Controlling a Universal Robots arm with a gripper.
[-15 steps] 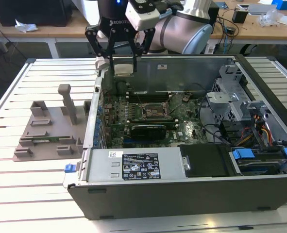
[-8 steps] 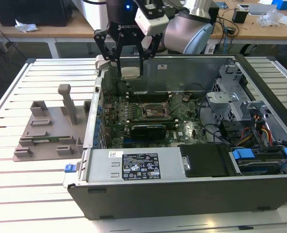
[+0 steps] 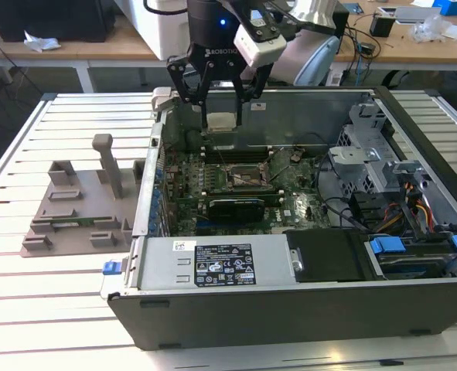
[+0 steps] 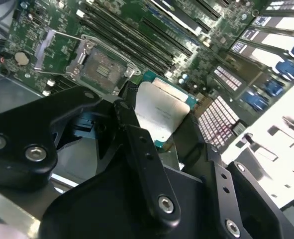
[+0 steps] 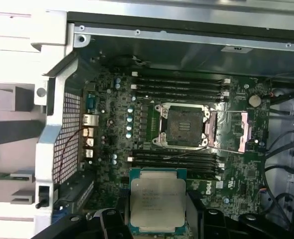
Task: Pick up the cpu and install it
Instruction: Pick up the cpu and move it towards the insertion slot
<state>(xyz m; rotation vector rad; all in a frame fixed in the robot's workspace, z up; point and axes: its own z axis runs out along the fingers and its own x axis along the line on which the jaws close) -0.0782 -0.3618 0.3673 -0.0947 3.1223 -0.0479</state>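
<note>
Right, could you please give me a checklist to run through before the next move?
1. cpu clamped in end effector: ok.
2. Open, empty socket: ok.
3. cpu centred over socket: no.
4. cpu orientation matches socket: cannot tell.
5. Straight socket pins: cannot tell.
</note>
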